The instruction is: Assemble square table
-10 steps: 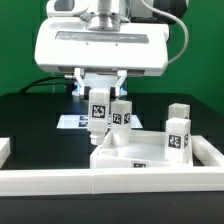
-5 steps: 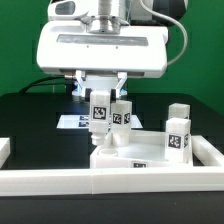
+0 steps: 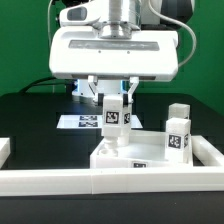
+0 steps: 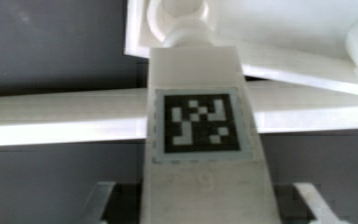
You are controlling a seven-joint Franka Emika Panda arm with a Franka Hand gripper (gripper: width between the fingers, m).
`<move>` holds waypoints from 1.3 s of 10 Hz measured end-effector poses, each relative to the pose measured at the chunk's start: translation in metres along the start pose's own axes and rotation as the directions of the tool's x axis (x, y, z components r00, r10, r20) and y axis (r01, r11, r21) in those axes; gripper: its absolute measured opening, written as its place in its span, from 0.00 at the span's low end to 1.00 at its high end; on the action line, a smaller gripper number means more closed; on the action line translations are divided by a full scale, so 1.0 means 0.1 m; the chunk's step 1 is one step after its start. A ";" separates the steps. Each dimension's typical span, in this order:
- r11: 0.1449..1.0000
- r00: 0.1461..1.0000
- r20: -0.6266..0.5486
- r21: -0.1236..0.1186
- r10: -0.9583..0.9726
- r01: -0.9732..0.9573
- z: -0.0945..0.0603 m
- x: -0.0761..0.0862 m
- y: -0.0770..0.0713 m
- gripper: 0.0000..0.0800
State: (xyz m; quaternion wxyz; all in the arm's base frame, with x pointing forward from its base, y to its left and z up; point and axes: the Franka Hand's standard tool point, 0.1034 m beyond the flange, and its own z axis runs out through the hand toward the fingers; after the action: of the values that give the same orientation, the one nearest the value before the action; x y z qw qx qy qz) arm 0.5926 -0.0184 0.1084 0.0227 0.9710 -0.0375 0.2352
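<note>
Standing upright within claw (image 3: 113,100): leg (image 3: 113,118)

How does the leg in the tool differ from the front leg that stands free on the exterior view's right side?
The held leg sits between the fingers of the tool, over the square table's slab; the free leg stands upright with nothing gripping it. The held leg is near the slab's front left corner, the free leg by its right edge. Both are short, white and carry a tag.

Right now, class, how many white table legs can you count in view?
4: one leg held in the gripper above the square table; another leg just behind it; two standing at the exterior view's right. Others may be hidden.
</note>
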 end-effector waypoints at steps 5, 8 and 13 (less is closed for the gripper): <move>1.000 1.000 0.009 -0.004 0.001 -0.001 0.04 -0.04 0.03 0.36; 1.000 1.000 0.018 -0.006 0.000 0.000 0.08 -0.08 0.03 0.36; 1.000 1.000 -0.006 -0.025 -0.010 0.009 0.16 -0.13 0.05 0.36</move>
State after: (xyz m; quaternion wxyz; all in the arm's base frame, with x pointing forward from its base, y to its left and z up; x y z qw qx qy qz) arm 0.5880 -0.0240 0.0885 0.0362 0.9701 -0.0357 0.2374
